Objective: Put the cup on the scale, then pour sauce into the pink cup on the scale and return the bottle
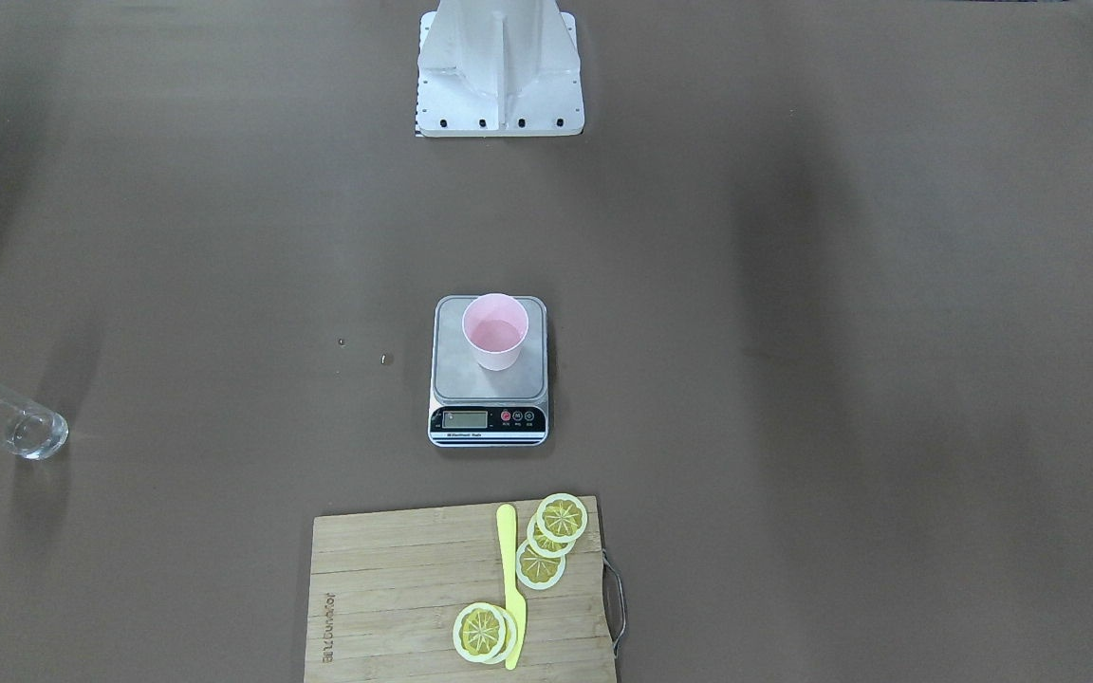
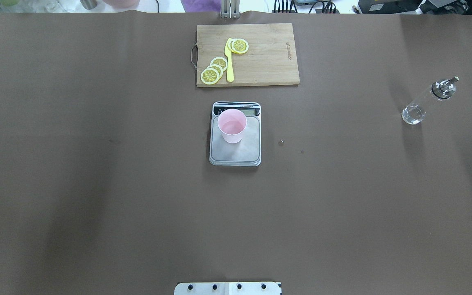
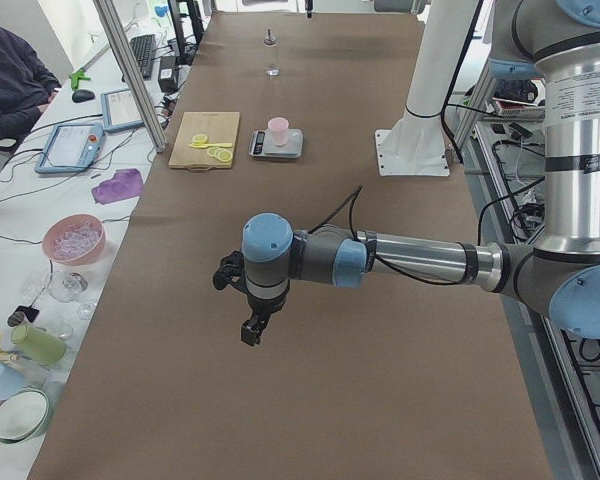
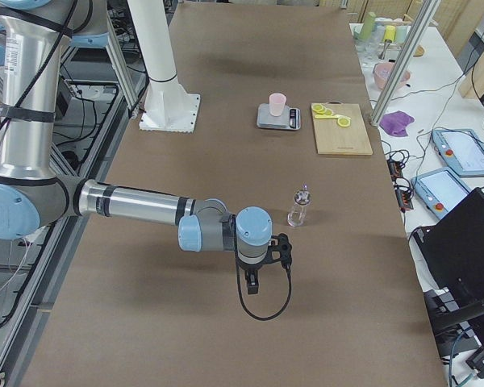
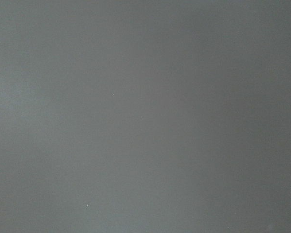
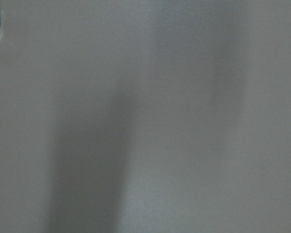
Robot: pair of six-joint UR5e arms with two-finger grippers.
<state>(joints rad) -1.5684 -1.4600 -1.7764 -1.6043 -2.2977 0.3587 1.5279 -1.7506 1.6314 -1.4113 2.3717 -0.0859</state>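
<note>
The pink cup (image 1: 495, 332) stands upright on the steel platform of the scale (image 1: 471, 384), toward its back half, with a faint liquid line inside. Far off on the robot's right side, the bottle (image 2: 424, 102) with its metal cap stands upright on the table, with nothing holding it; clear sauce is barely visible at its bottom. My left gripper (image 3: 251, 330) hovers over bare table far from the scale, and I cannot tell its state. My right gripper (image 4: 252, 280) hangs a little short of the bottle (image 4: 298, 208), apart from it, and I cannot tell its state either.
A wooden cutting board (image 2: 268, 53) with lemon slices (image 2: 213, 71) and a yellow knife (image 2: 229, 61) lies just beyond the scale. Two small specks (image 2: 281, 142) lie to the right of the scale. The robot's white base (image 1: 499, 71) is at the near edge. A person sits past the far edge.
</note>
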